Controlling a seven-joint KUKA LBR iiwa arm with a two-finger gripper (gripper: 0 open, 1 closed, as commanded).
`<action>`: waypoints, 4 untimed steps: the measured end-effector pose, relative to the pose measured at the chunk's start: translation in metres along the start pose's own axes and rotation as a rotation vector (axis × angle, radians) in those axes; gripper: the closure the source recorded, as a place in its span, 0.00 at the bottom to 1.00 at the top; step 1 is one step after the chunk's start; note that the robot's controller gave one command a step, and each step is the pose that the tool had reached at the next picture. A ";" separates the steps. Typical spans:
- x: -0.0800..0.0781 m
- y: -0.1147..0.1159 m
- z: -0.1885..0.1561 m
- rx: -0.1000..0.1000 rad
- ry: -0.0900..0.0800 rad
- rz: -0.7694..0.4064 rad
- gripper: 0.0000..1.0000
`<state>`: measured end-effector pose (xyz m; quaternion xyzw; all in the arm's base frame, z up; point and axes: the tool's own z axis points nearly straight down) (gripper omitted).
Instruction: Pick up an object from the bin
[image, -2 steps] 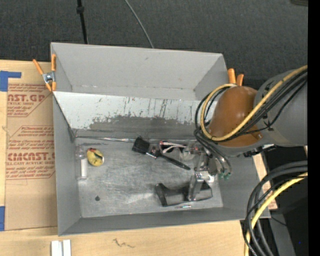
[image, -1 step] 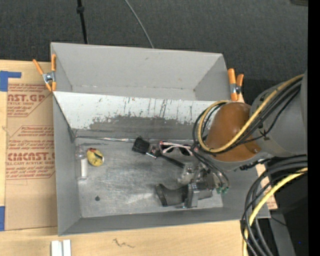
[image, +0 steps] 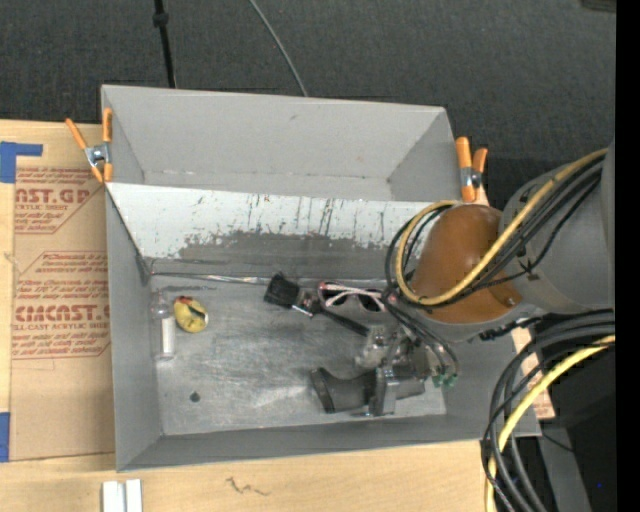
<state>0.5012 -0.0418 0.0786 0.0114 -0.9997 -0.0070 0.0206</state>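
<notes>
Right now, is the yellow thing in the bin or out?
In: the yellow thing lies on the bin floor, near its left wall.

The arm (image: 565, 235) is a broad, rounded body with a smooth pale grey shell, just right of the orange cover (image: 455, 265). That cover is a glossy, brownish-orange dome. Yellow and black cables (image: 425, 235) loop in arcs around the cover and run on over the grey shell to its right. Below and right of the cover, a second cable bundle (image: 515, 420), also yellow and black, curls in large rings. Left of the cover, white and reddish sunglasses lie by a black brush (image: 282, 292). Below the cover sits the gripper (image: 388, 385), a cluster of grey metal parts with a small green piece (image: 443, 379).
</notes>
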 end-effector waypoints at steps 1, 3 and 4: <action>0.008 -0.008 -0.030 0.010 -0.030 0.006 1.00; 0.011 -0.004 -0.106 0.012 -0.034 0.042 1.00; -0.003 0.003 -0.132 0.016 -0.042 0.054 1.00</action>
